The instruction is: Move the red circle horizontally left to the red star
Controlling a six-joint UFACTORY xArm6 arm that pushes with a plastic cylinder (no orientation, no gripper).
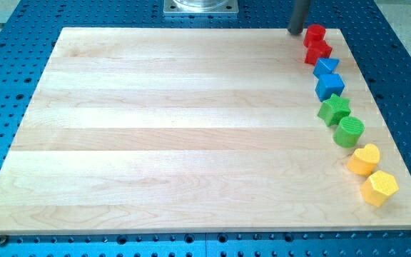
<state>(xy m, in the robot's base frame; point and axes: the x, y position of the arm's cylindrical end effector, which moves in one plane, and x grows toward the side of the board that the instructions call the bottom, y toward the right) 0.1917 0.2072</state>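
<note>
The red circle [315,33] sits at the view's top right corner of the wooden board [191,128]. The red star [318,51] lies just below it, touching or nearly touching it. My tip [295,32] is at the board's top edge, just left of the red circle, very close to it. I cannot tell whether it touches the circle.
A curved line of blocks runs down the board's right side below the red star: a blue triangle [326,66], a blue cube [330,86], a green star [334,110], a green circle [349,131], a yellow heart [364,159] and a yellow hexagon [380,188].
</note>
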